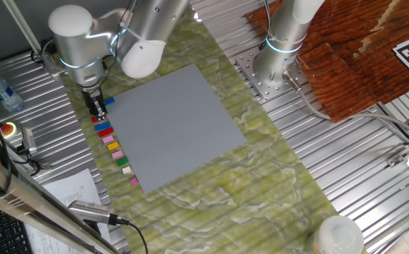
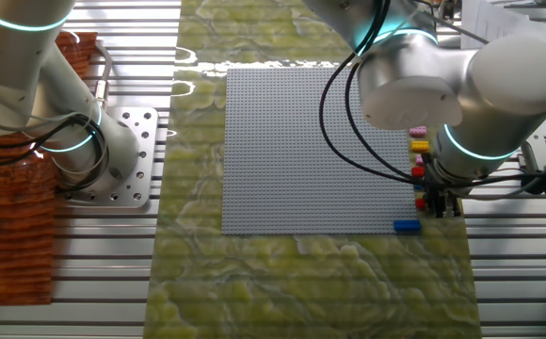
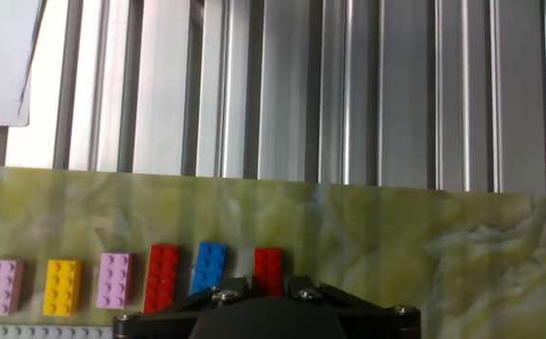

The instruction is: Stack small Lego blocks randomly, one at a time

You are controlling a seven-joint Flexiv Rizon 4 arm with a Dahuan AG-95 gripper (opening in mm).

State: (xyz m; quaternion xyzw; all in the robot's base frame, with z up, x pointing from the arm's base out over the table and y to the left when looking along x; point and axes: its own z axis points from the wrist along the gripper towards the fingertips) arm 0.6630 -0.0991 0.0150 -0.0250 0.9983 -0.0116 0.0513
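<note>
Red brick (image 3: 268, 270) just beyond end effector (image 3: 259, 294).

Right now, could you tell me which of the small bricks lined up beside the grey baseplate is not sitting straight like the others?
The blue brick, lying between two red ones near the gripper. It is turned slightly askew, while its neighbours sit square in the row.

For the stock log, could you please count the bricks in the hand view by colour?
Red bricks: 2
Pink bricks: 2
Yellow brick: 1
Blue brick: 1
Total: 6
</note>
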